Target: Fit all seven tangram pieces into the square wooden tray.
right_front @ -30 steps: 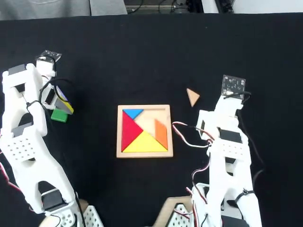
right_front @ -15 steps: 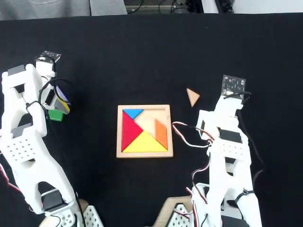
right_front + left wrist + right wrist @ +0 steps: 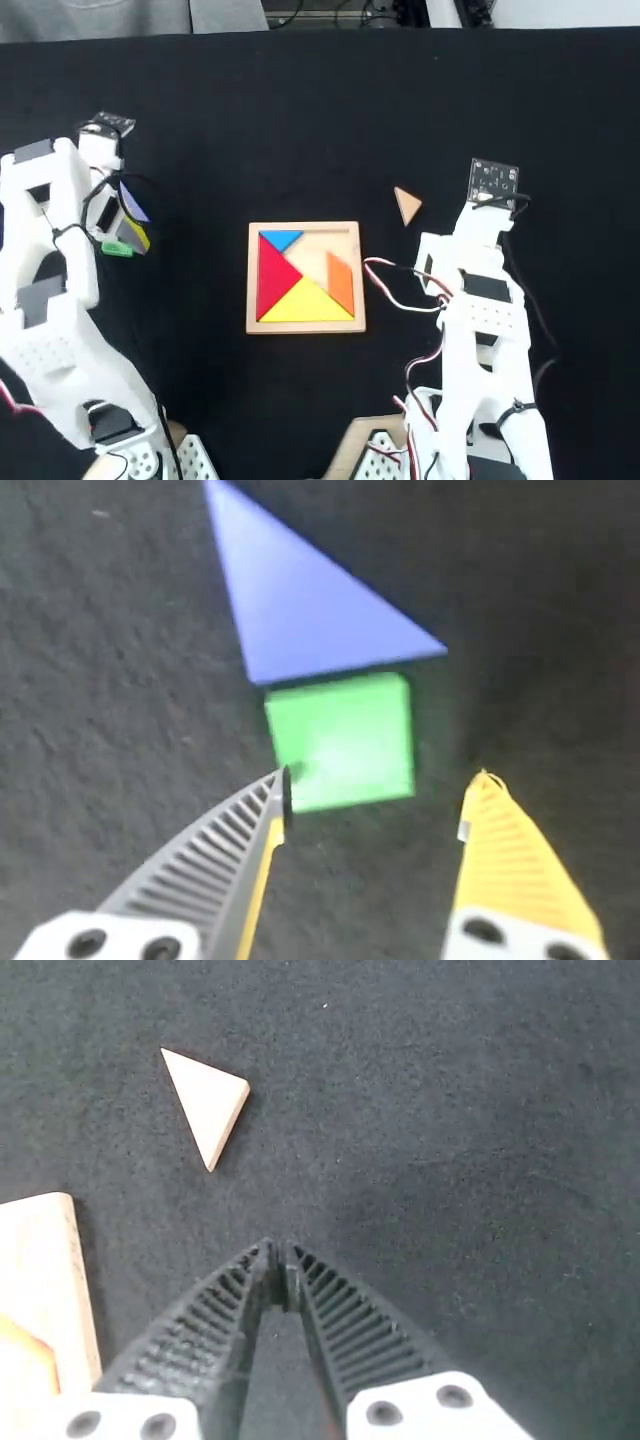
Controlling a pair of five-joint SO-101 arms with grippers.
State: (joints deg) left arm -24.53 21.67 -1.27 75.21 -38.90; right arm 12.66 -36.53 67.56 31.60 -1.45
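A black cloth covers the table [image 3: 300, 120], and grey cloth and cables sit along the top edge of the high view. The square wooden tray [image 3: 352, 228] lies in the middle of the frame. It already holds a small blue triangle [image 3: 280, 239], a red triangle [image 3: 272, 278], a yellow triangle [image 3: 305, 303] and an orange slanted piece [image 3: 341, 282]. The upper right part of the tray is bare wood.

Three pieces are out on the cloth. A tan triangle [image 3: 407, 205] lies just up and right of the tray. A green square [image 3: 117, 247] and a purple-blue triangle [image 3: 133, 205] sit at the far left of the frame, edge to edge.

Your left gripper [image 3: 383, 776] hangs over the green square [image 3: 340, 735] with its jaws wide apart. The grey finger touches one corner, the yellow finger is off to the side, and nothing is squeezed yet. Your right gripper [image 3: 280, 1255] is shut tight and holds nothing. It points at the cloth near the tan triangle [image 3: 208, 1100].

Watch out here. The square touches the purple-blue triangle [image 3: 300, 610], so if you close now you may shove that triangle away. The grey finger sits on a corner, not a flat side, so the square could spin or pop out when you squeeze. Line up on two flat sides first, I think.

You can read no words or labels on the pieces or the tray.
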